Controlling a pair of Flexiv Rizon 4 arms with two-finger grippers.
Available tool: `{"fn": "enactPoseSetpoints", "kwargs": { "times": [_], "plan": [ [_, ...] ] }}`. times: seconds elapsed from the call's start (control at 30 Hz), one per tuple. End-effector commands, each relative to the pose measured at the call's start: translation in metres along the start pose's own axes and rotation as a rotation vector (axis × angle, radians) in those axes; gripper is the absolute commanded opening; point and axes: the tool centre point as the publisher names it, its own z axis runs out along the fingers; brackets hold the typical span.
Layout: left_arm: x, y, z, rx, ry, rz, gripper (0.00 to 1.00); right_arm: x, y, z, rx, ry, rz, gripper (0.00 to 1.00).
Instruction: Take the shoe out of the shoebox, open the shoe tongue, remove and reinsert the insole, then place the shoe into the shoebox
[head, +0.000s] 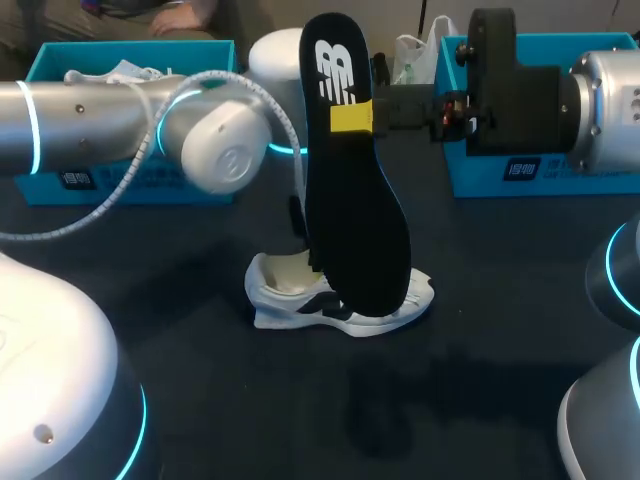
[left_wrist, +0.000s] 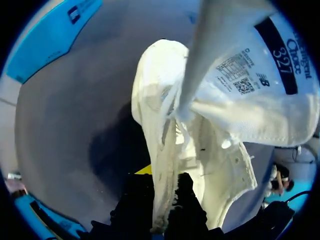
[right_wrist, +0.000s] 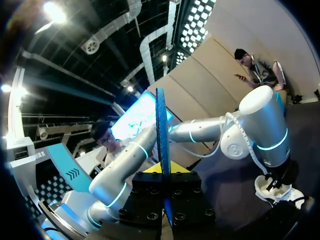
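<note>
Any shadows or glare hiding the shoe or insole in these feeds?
Head view: the insole throws a soft shadow on the table before the shoe. Left wrist view: dark shadow beside the shoe. Right wrist view: bright glare overhead, insole edge-on yet plain.

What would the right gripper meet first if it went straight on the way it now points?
Past the insole the right gripper holds, most likely the left arm, which crosses right ahead of it above the shoe; depth is unclear, so it might pass beside.
</note>
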Motion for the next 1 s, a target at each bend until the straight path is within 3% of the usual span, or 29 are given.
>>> {"fn": "enactPoseSetpoints", "kwargs": {
  "times": [0.03, 0.33, 0.63, 0.8, 1.0],
  "plan": [
    [-0.012, -0.001, -0.021, -0.038, 0.144, 0.134, 0.00, 0.000, 0.000, 0.004, 0.000, -0.004, 0.002, 0.00],
    [-0.013, 0.002, -0.049, -0.126, 0.371, 0.557, 0.00, 0.000, 0.000, 0.004, 0.000, -0.004, 0.002, 0.00],
    [-0.002, 0.010, -0.057, -0.147, 0.464, 1.117, 0.00, 0.000, 0.000, 0.004, 0.000, -0.004, 0.002, 0.00],
    [-0.008, 0.010, -0.062, -0.116, 0.369, 1.364, 0.00, 0.000, 0.000, 0.004, 0.000, -0.004, 0.002, 0.00],
    [-0.003, 0.011, -0.075, -0.172, 0.241, 1.606, 0.00, 0.000, 0.000, 0.004, 0.000, -0.004, 0.002, 0.00]
  ]
}}
